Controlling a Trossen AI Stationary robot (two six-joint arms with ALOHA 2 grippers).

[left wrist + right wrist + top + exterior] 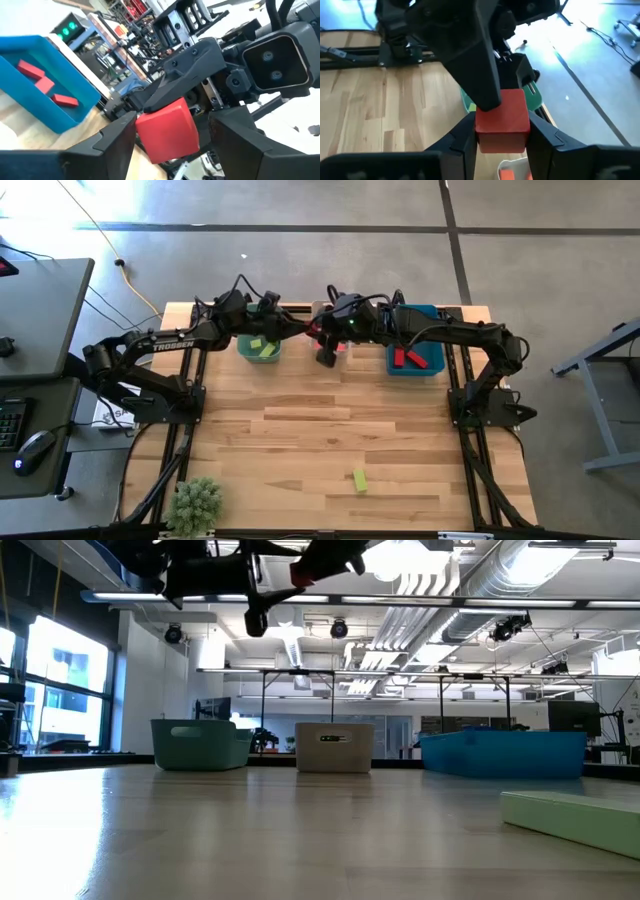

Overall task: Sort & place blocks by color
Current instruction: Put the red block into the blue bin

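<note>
Met high above the far edge of the light wooden table (330, 430), between the green plastic bin (259, 348) and the blue plastic bin (415, 355). Right gripper (502, 142) clamped on a small deep red cube (502, 120); left gripper (170, 132) spread wide around that cube, not gripping.

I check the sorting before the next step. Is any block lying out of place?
Yes. One yellow-green block lies alone on the table near its front edge, far from the green bin that holds the other yellow-green blocks.
</note>
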